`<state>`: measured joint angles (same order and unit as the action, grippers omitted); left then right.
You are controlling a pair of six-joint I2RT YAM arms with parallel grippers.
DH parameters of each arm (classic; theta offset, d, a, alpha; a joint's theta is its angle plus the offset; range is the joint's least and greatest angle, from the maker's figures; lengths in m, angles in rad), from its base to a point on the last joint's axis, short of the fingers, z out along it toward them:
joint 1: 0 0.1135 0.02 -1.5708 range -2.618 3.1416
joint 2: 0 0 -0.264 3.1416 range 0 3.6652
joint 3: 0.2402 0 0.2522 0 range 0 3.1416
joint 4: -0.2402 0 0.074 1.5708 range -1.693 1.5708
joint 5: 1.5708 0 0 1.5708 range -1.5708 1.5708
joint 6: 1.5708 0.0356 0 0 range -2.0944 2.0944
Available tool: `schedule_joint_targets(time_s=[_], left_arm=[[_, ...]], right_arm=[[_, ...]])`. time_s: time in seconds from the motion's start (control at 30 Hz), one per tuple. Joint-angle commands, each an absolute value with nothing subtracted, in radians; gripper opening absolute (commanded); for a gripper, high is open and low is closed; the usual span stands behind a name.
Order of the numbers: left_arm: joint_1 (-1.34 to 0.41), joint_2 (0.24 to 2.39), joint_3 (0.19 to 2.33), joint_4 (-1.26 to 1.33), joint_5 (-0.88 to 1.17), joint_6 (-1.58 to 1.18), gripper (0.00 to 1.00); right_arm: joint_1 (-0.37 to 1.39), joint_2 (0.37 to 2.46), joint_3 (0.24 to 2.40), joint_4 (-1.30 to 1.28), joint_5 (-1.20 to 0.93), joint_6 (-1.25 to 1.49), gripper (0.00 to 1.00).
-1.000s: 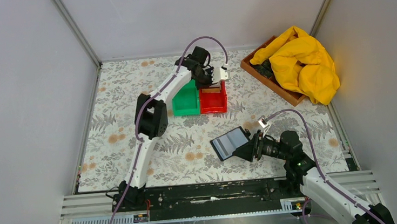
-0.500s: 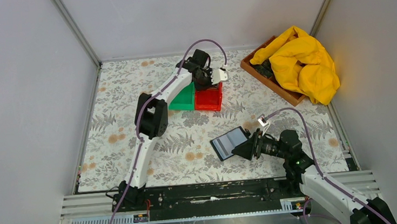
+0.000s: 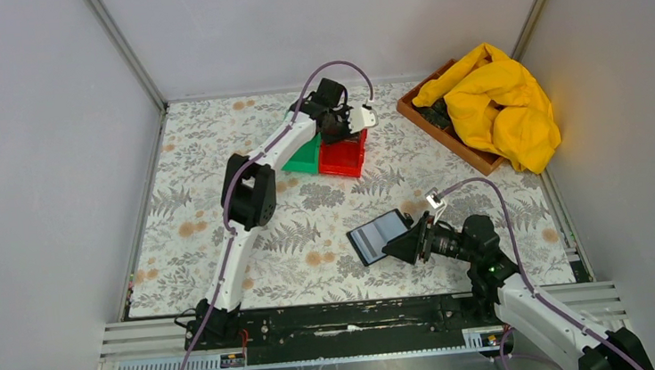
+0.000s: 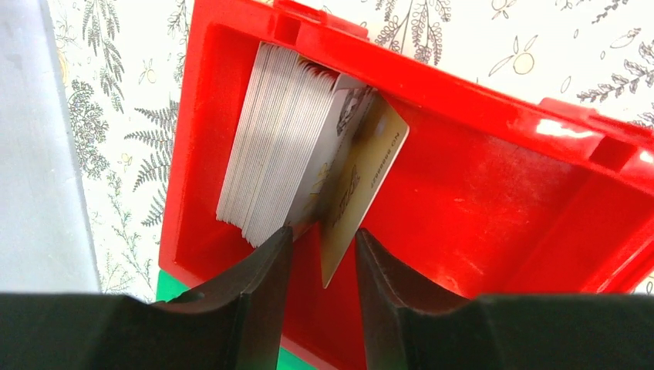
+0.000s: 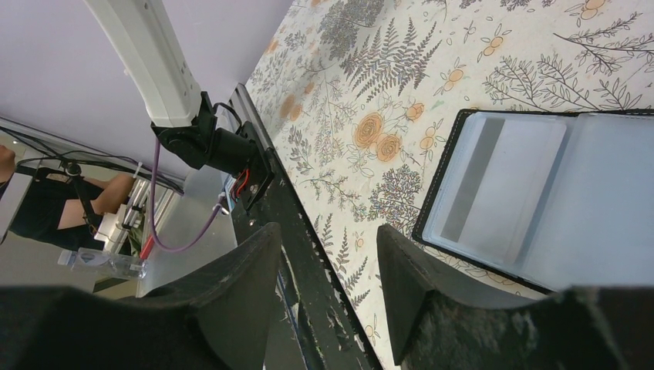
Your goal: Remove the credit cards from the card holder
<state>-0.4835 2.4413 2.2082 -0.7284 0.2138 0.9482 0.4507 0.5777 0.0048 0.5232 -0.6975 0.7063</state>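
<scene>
The left gripper (image 3: 338,137) hung over the red bin (image 3: 341,159) at the far middle of the fern-patterned tabletop (image 3: 310,231), with the green bin (image 3: 302,160) touching the red one on its left side. Seen from the left wrist, a stack of credit cards (image 4: 270,146) stood on edge against one wall of the red bin (image 4: 501,200). A brownish card (image 4: 362,185) leaned on the outer face of that stack. The left gripper (image 4: 320,258) stood partly open with its fingers (image 4: 266,270) either side of that card's lower corner, not clamped on it.

Well apart from the bins, near the front right of the tabletop, the card holder (image 3: 378,236) lay spread open, sleeves up. The right gripper (image 3: 394,248) sat low just beside its right edge. In the right wrist view, a grey-white card (image 5: 497,181) with a darker stripe showed in one sleeve of the card holder (image 5: 601,200). The right gripper (image 5: 328,254) was half open and empty, the holder lying beyond its fingertips rather than between them.

At the far right corner, a yellow cloth (image 3: 496,103) was heaped over a wooden tray (image 3: 445,134).
</scene>
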Motion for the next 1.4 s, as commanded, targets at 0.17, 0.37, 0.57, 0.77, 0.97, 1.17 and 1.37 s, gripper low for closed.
schedule_joint_targets(time_s=[0.17, 0.37, 0.57, 0.77, 0.97, 1.17, 1.37], left_arm=[[-0.479, 2.399, 2.154, -0.498, 0.12, 0.88, 0.46], [-0.479, 2.383, 2.103, -0.343, 0.077, 0.839, 0.5], [-0.482, 2.355, 2.032, -0.183, 0.026, 0.807, 0.51], [-0.485, 2.324, 1.981, -0.115, 0.023, 0.785, 0.53], [-0.492, 2.332, 1.96, -0.079, 0.009, 0.78, 0.54], [-0.503, 2.323, 1.917, 0.014, -0.022, 0.765, 0.54], [-0.51, 2.217, 1.821, 0.167, -0.076, 0.628, 0.6]], right_arm=[[0.454, 0.581, -0.093, 0.585, -0.706, 0.711, 0.56], [0.454, 0.591, -0.091, 0.591, -0.706, 0.71, 0.56], [0.453, 0.598, -0.093, 0.599, -0.706, 0.712, 0.56], [0.453, 0.605, -0.093, 0.605, -0.707, 0.713, 0.56], [0.453, 0.619, -0.092, 0.613, -0.707, 0.713, 0.56], [0.454, 0.631, -0.091, 0.62, -0.704, 0.71, 0.56], [0.453, 0.64, -0.041, 0.541, -0.645, 0.65, 0.57]])
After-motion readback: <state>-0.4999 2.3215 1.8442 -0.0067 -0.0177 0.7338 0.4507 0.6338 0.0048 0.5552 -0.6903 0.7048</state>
